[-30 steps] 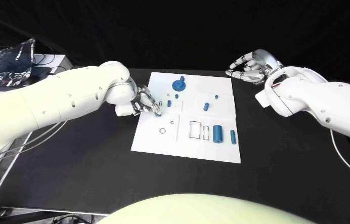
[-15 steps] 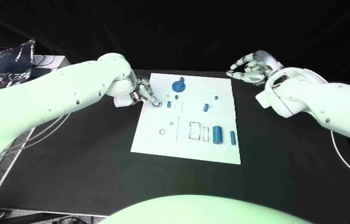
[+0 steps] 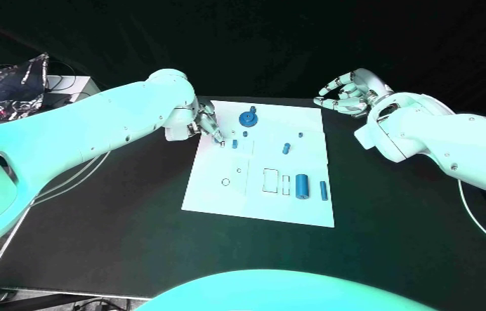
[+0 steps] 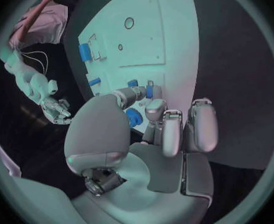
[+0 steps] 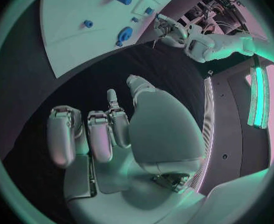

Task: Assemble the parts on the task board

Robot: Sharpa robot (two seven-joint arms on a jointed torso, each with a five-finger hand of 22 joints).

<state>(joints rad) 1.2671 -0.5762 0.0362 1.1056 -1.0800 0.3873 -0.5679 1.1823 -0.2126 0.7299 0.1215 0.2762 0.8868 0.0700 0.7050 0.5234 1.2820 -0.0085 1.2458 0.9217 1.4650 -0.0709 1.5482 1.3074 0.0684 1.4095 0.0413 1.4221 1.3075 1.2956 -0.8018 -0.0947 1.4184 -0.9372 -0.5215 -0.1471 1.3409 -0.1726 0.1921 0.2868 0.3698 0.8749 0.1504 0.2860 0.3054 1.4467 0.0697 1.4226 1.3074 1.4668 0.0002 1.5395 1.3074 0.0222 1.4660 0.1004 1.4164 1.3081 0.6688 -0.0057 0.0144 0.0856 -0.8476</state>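
Right now the small blue part (image 3: 234, 143) you are working on is held above the task board (image 3: 243, 202), near the board's left edge and in its far half, in the fingertips of the left hand (image 3: 206, 126). In the left wrist view a little blue piece (image 4: 149, 91) sits right at the tip of one extended finger, pinched in the grasp. Further out on the board you have the blue gear-like wheel (image 3: 248, 118) at the far edge, a short blue peg (image 3: 286, 148) near the middle, and two upright-lying blue cylinders (image 3: 302, 183) toward the near right. The right hand (image 3: 344, 93) hangs off the board's far right corner, over the black table (image 3: 121, 206), fingers curled in and holding nothing.

Your risk here is the small part slipping or tipping in the closed fingers, since it is tiny against broad fingertips; a sideways nudge could also knock it out of the grip.

No writing, brand or label can be read anywhere.
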